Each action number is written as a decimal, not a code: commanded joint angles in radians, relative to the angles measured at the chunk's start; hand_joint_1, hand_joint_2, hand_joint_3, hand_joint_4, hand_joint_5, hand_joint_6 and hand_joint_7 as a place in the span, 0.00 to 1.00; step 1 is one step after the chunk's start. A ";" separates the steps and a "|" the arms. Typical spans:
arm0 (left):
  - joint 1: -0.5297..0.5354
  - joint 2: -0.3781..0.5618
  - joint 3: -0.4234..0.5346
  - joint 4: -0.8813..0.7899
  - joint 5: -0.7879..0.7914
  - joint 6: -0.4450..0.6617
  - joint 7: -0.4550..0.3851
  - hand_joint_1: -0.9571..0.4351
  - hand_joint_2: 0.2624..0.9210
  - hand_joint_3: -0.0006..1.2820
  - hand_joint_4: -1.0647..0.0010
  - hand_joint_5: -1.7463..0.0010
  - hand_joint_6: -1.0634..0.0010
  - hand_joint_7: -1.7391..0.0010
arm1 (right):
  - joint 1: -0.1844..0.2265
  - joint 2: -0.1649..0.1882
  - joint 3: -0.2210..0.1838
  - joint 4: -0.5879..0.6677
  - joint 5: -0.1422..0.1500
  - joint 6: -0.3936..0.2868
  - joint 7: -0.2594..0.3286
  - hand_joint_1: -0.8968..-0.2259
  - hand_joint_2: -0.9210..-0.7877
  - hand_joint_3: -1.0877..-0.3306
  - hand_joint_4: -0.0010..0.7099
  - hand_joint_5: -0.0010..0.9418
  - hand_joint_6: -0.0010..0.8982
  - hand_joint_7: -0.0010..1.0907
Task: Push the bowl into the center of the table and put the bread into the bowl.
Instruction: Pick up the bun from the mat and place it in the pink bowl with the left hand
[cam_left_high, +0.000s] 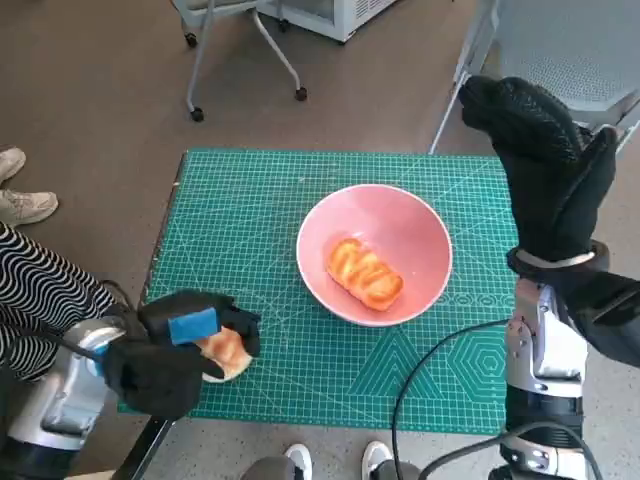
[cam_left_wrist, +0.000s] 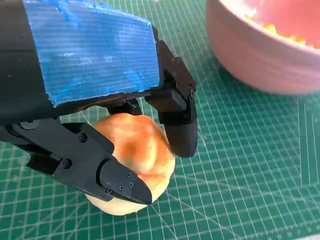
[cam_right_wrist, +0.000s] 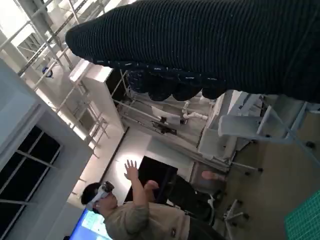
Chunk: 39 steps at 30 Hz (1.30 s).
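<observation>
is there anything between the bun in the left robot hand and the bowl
Nothing visible: only bare green mat separates the bun in the left robot hand from the pink bowl. The bowl already holds another bread.

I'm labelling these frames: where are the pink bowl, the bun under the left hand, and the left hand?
pink bowl (cam_left_high: 420, 225), head view, bare inner wall.
bun (cam_left_wrist: 137, 145), left wrist view, top crust.
left hand (cam_left_high: 180, 345), head view, back.
</observation>
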 joint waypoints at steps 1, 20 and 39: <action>-0.057 0.002 0.068 -0.081 -0.064 0.028 0.004 0.69 0.98 0.06 0.32 0.36 0.41 0.31 | 0.011 -0.006 -0.007 0.019 0.011 0.007 0.012 0.33 0.00 0.61 0.22 0.00 0.05 0.52; -0.444 -0.185 0.093 -0.238 -0.134 0.184 0.140 0.69 0.92 0.09 0.30 0.36 0.34 0.37 | 0.000 -0.011 -0.023 0.035 0.024 -0.002 0.028 0.34 0.00 0.61 0.22 0.00 0.05 0.51; -0.823 -0.360 -0.146 0.103 0.010 0.165 0.130 0.69 0.91 0.08 0.26 0.35 0.34 0.41 | 0.014 -0.036 -0.043 0.027 0.002 -0.024 0.020 0.36 0.00 0.56 0.20 0.00 0.04 0.51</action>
